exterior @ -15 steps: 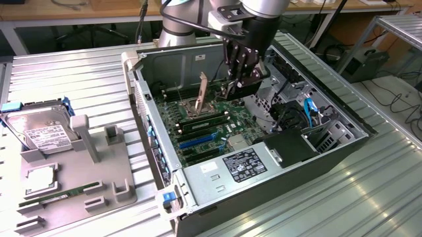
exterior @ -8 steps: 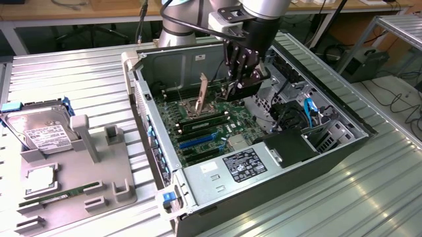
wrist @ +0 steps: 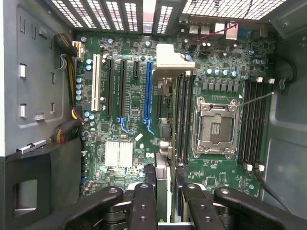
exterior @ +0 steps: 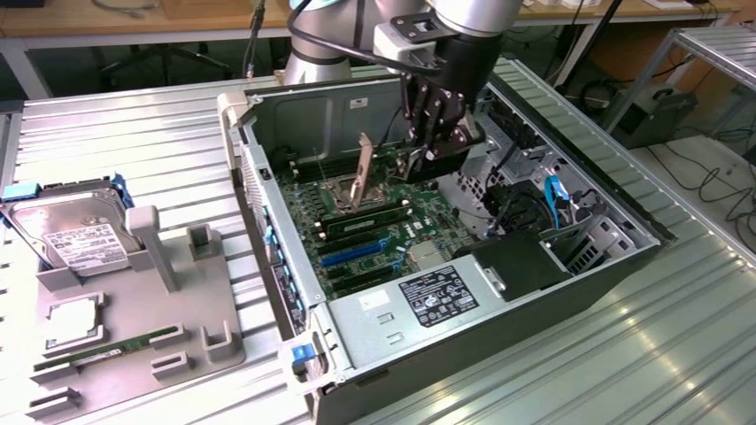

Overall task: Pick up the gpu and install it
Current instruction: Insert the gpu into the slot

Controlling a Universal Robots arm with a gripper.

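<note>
Carrying the gpu (exterior: 364,173) over the open case (exterior: 614,266).
The gripper (wrist: 163,191) clasps the card edge-on above the motherboard (exterior: 390,226); seating calls for lining up with the blue slot (wrist: 147,91).

The gpu (wrist: 163,163) shows edge-on — its lower part hidden between the fingers (wrist: 144,206).

1 gpu (exterior: 365,168), 1 hard drive (exterior: 73,232), 1 pc case (exterior: 497,328), 2 ram sticks (exterior: 106,347).
</note>
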